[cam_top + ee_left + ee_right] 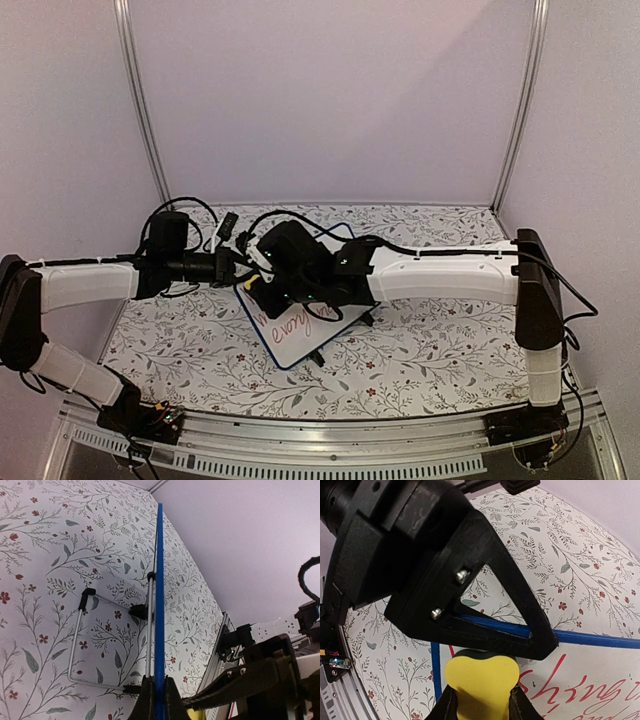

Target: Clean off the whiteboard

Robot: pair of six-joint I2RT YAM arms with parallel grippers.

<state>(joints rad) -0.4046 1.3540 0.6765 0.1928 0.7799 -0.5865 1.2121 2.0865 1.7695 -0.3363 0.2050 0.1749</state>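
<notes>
Whiteboard (297,335) at the middle of the table (430,350)
We find the left gripper (159,702) clamped on its blue frame edge; the right gripper (481,707) is closed on a yellow eraser (481,677) at the board's corner, beside red writing (580,695)

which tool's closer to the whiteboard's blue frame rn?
Left. The left tool is clamped on the blue frame of the whiteboard; the right tool holds a yellow eraser just inside that frame, over the board face.
</notes>
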